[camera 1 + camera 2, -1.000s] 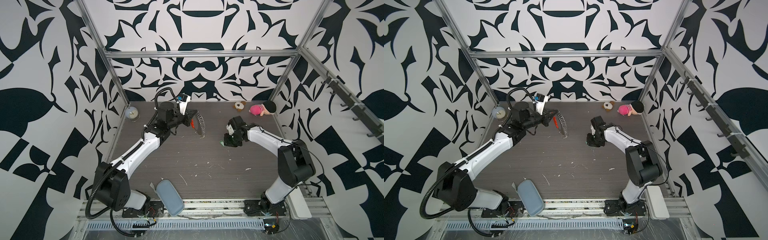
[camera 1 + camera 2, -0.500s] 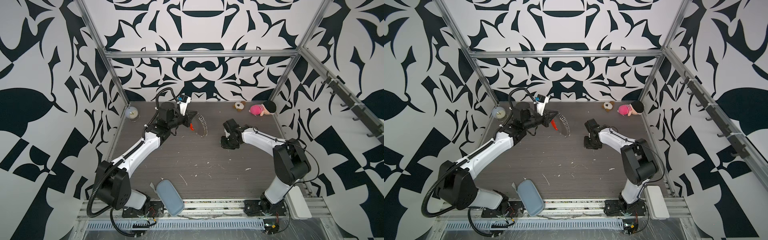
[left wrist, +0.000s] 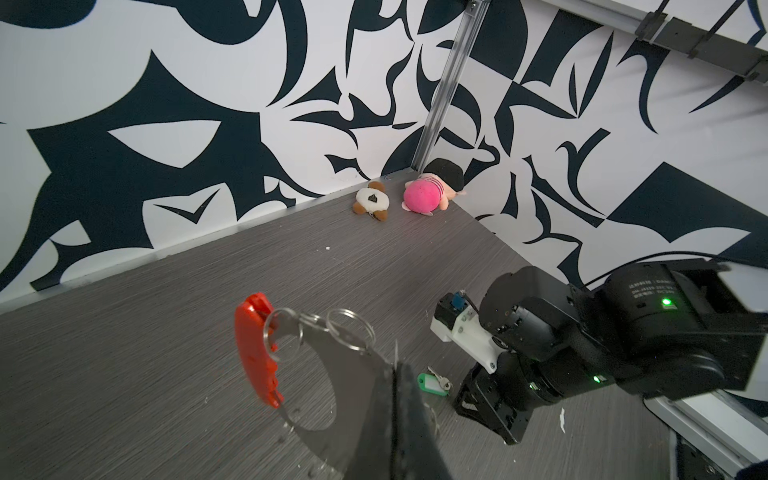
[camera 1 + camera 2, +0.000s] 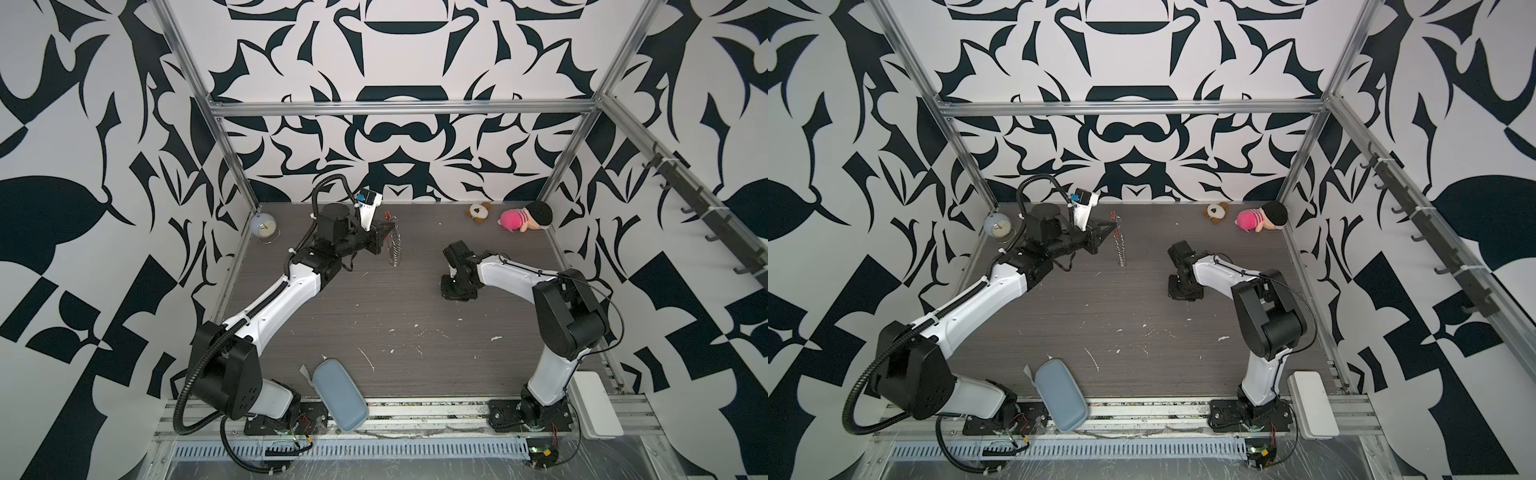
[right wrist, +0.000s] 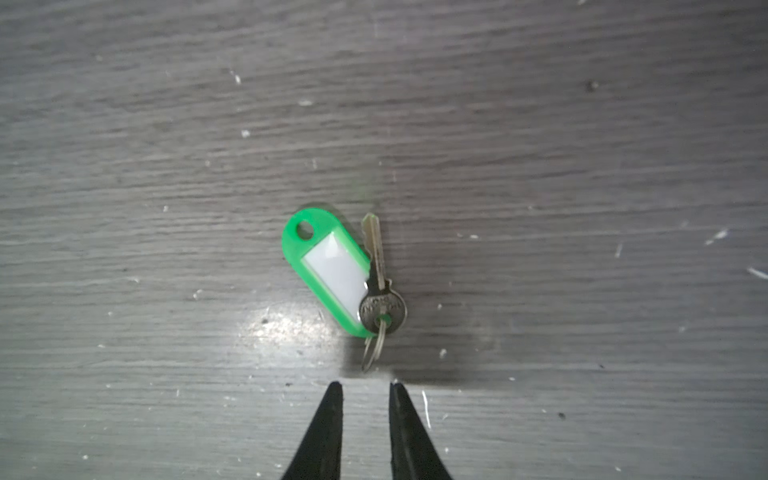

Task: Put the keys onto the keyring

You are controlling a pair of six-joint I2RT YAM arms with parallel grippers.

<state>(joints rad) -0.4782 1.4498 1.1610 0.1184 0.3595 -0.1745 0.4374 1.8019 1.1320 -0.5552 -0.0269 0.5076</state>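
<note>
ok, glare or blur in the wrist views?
Right wrist view: soft, glare patch on the table beside the keys. Left wrist view: keyring sharp at its red bar; left pincer, close to the lens, a dark blur.

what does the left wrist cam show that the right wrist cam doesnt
Only the left wrist view: the keyring, with its red bar and small rings, pinched in the shut left gripper; a brown-and-white plush and a pink plush by the far wall; the right arm.
Only the right wrist view: the right gripper with its tips slightly apart and nothing between them, just short of a small split ring.
Both: the keys, a green tag and a silver key, lying on the grey table.
</note>
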